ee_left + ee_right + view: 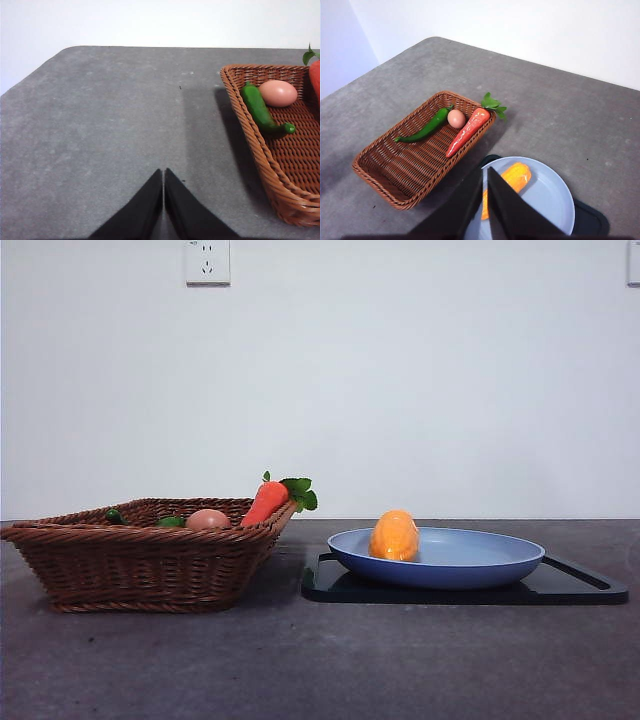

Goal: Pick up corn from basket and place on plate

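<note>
The yellow-orange corn [394, 536] [512, 180] lies on the blue plate [470, 565] [545, 200], toward the plate's side nearest the basket. The brown wicker basket [140, 565] [405, 165] [280, 185] stands beside the plate. My right gripper [484, 172] is shut and empty, high above the plate's edge, with the corn partly hidden behind its jaws. My left gripper [163, 172] is shut and empty over bare table, to the side of the basket. Neither arm shows in the front view.
In the basket lie a red-orange carrot with green leaves [268, 500] [468, 131], a pinkish egg-shaped item [208, 519] [456, 118] [278, 93] and a green pepper [422, 131] [262, 109]. A flat black tray [580, 585] [590, 220] sits under the plate.
</note>
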{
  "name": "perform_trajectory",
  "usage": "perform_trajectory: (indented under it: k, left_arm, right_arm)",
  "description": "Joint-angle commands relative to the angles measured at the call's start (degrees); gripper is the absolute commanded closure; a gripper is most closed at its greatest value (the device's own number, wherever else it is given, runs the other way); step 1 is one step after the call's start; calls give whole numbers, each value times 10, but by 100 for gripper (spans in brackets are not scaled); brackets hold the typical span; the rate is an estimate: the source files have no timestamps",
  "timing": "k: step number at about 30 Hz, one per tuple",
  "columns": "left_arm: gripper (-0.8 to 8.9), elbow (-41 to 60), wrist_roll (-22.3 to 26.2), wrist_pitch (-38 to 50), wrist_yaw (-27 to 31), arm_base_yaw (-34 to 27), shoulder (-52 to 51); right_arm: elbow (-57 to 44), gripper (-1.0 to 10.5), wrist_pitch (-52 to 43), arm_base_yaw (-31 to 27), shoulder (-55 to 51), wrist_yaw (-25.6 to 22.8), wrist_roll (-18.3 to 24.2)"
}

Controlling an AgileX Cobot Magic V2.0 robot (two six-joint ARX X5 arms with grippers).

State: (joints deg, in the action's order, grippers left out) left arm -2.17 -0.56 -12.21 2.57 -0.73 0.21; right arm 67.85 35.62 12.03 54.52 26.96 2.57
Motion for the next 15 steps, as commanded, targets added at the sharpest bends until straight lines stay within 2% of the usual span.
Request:
perform_trajectory:
  k: [1,15]
  left_arm:
    - [805,2,-8,-31,0,-1,1]
    - [805,2,-8,-30,0,-1,1]
  right_arm:
    - [4,944,-5,2,4,0,-2]
    - [4,944,-7,2,4,0,-2]
